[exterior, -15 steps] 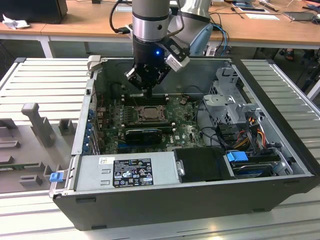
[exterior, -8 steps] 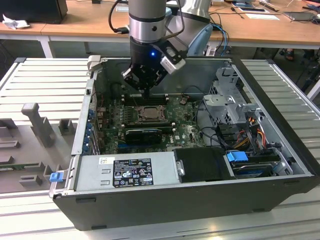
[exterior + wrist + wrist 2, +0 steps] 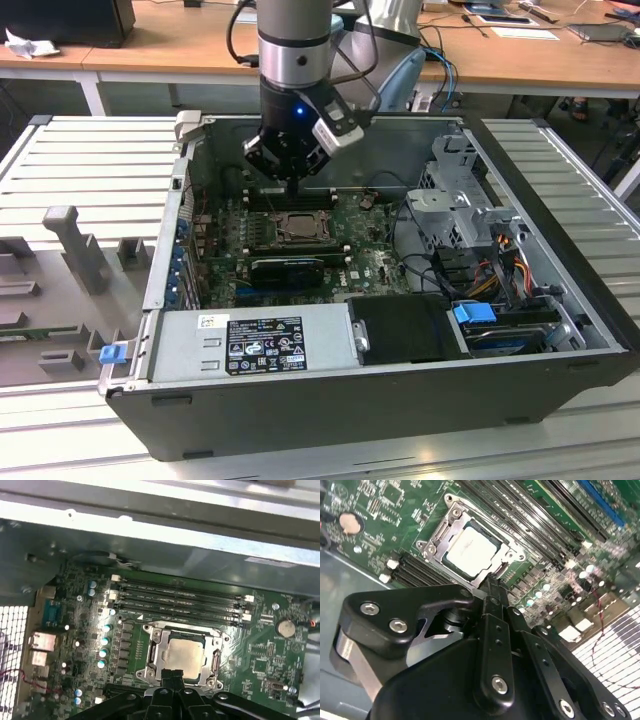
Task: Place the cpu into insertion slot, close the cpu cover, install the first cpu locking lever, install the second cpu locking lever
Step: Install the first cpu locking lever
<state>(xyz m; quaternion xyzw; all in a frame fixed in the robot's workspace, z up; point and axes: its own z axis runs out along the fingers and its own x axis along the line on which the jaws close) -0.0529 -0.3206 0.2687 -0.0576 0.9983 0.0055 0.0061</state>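
The open computer case (image 3: 400, 380) lies on the bench (image 3: 90, 200) with its green motherboard (image 3: 360, 265) facing up. Near the board's middle, just beside the long memory slots (image 3: 180, 600), sits the insertion slot (image 3: 182, 655). The cpu (image 3: 470, 550) already lies inside it, and the cpu cover (image 3: 507, 555) seems closed, its silver frame flat around the chip. The gripper (image 3: 490, 587) hangs just above the socket's edge, its jaws pressed together and holding nothing. I judge the risk is a slip: if the closed tips come down off the lever, they may scratch the board or bend the cover. The locking levers are hard to make out, and the gripper body hides one side of the socket in both wrist views.
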